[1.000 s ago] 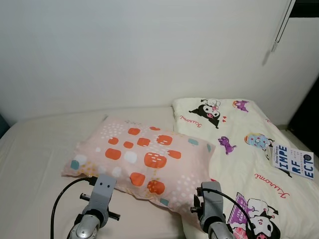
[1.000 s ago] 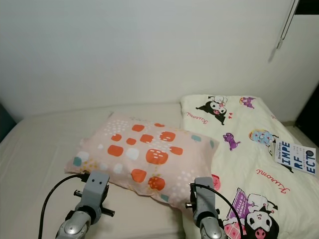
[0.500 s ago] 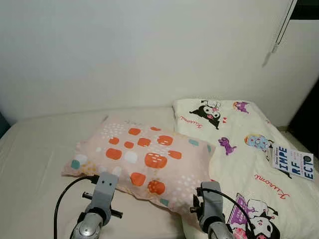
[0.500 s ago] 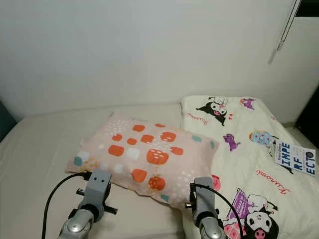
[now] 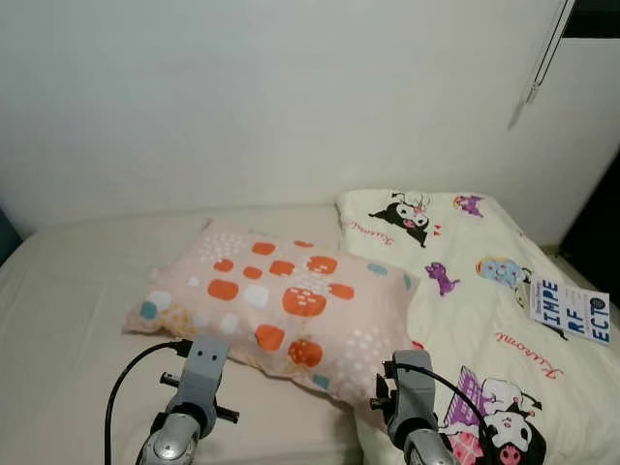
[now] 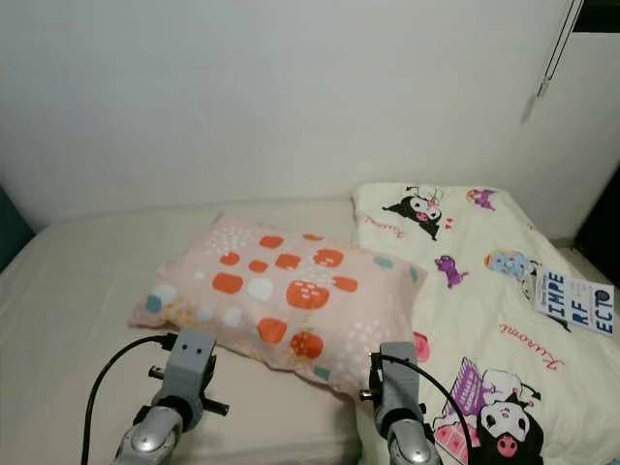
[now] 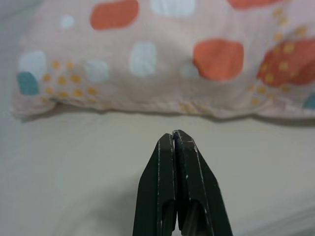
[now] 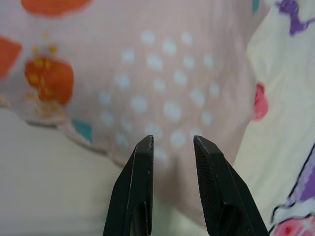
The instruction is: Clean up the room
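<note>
**Left eye view: a pillow on the bed, with two grippers near it**

The bed (image 5: 68, 291) is big and has a plain cream sheet. It runs up to a white wall (image 5: 242, 97) at its far edge.

A cream blanket (image 5: 484, 320) with cartoon pictures covers the right side of the bed, from the far edge to the near edge. A small book with big letters (image 5: 569, 312) lies on the blanket near the bed's right edge.

The pillow (image 5: 276, 300) is pink with orange, white and teal spots. It lies flat in the middle of the bed. Its right end rests on the edge of the blanket.

The left gripper (image 7: 174, 140) is low over the bare sheet, just in front of the pillow's near left edge. It is not touching the pillow. Its jaws are pressed together and hold nothing.

The right gripper (image 8: 172, 147) points at the pillow's near right corner, where the pillow meets the blanket. Its jaws are a little way apart, with a narrow gap, and hold nothing. I cannot tell if the tips touch the pillow.

A black cable (image 5: 121, 383) loops beside the left arm.
</note>
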Available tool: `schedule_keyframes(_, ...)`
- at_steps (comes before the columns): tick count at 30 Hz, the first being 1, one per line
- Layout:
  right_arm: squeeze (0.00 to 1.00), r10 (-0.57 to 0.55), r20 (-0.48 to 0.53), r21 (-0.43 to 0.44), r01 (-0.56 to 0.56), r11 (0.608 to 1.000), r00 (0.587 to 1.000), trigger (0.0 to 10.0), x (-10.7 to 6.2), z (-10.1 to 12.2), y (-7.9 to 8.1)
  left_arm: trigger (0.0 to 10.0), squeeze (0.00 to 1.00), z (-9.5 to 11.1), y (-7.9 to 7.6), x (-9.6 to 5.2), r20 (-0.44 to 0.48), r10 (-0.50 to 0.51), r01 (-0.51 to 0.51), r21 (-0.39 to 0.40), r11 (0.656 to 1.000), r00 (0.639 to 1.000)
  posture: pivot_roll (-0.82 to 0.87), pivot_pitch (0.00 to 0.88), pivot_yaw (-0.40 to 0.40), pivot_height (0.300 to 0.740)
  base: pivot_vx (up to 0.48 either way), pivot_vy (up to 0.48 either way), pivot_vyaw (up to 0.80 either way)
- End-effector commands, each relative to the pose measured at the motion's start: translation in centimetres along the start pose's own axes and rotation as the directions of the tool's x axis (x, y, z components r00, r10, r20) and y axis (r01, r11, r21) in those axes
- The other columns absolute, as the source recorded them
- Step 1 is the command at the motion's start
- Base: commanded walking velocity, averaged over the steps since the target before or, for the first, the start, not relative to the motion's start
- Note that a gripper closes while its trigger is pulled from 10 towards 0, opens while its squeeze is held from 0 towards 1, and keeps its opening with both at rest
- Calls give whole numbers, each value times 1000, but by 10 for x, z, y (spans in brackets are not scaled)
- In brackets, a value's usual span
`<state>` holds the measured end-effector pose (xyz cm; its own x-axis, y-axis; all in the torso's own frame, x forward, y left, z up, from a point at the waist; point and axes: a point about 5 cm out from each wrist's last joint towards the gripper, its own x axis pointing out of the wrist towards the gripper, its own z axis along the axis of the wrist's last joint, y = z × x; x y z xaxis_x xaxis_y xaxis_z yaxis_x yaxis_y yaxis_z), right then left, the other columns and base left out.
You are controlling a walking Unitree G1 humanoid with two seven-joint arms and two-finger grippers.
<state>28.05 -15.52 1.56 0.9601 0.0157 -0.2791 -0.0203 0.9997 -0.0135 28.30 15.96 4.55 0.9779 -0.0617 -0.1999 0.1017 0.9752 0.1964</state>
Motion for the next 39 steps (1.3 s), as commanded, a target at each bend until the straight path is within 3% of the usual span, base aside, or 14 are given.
schedule_keyframes(1,0,-2,0,23,2,1000,1000,10000,-2,-2,1,10000,0,-4,5,-2,-17,2,-2,3,1000,1000,46,137,7,631,0,0,0)
schedule_keyframes(22,0,-25,-1,83,25,996,1000,10000,-4,-3,1,10000,0,0,9,-3,-12,-22,22,28,999,1000,72,150,32,631,0,0,0)
schedule_keyframes(39,0,-24,-19,92,26,995,1000,10000,-5,-6,2,10000,0,-1,13,-6,-26,-29,30,39,999,999,77,159,38,571,0,0,0)
